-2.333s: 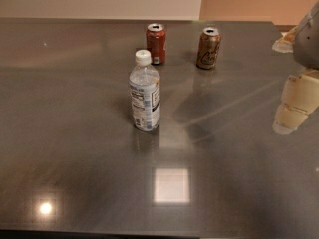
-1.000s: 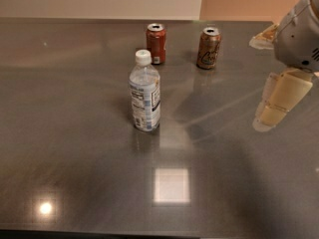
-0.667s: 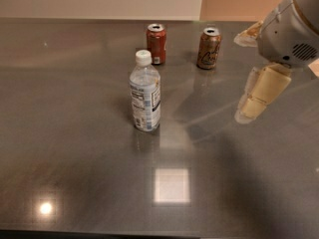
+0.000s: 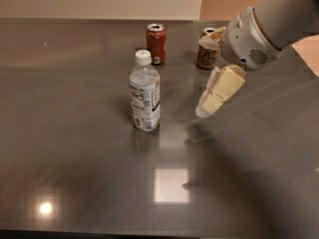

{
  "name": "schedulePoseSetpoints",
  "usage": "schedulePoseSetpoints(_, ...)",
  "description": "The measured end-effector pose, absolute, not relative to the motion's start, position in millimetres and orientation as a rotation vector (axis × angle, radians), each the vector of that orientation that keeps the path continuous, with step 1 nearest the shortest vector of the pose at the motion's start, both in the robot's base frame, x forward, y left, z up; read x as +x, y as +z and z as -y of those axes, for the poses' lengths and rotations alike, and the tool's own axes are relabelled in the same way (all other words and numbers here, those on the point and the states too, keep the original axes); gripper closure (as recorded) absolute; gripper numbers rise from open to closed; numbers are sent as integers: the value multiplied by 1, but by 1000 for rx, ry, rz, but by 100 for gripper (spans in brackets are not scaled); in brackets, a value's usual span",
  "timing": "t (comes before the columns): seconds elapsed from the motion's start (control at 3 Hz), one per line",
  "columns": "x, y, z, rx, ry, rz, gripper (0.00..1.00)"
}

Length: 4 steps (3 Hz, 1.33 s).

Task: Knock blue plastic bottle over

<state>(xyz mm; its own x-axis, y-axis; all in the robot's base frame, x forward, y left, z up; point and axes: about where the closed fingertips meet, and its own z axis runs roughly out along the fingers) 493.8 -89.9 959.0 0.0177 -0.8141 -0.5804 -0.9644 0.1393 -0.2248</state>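
Surface [image 4: 75,173] looks like dark brushed metal, pretty glossy, with lights mirrored in it. The blue plastic bottle [image 4: 145,96] is clear, shiny plastic. The red can [image 4: 156,44] and brown-gold can [image 4: 206,56] are glossy metal. Gripper [image 4: 205,73], right of the bottle, has a smooth grey plastic shell and matt cream fingers [image 4: 222,88] spread apart.

1 grey-white rounded arm [image 4: 279,19] (dotted vent patch [image 4: 257,57]) ends in a cream gripper [image 4: 205,108], right of centre.
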Motion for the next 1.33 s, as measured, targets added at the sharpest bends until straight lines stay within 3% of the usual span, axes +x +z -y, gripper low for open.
schedulePoseSetpoints(0.67, 501, 945, 20, -1655, 508, -1656, 0)
schedulePoseSetpoints(1.33, 499, 936, -19, -1564, 687, -1609, 0)
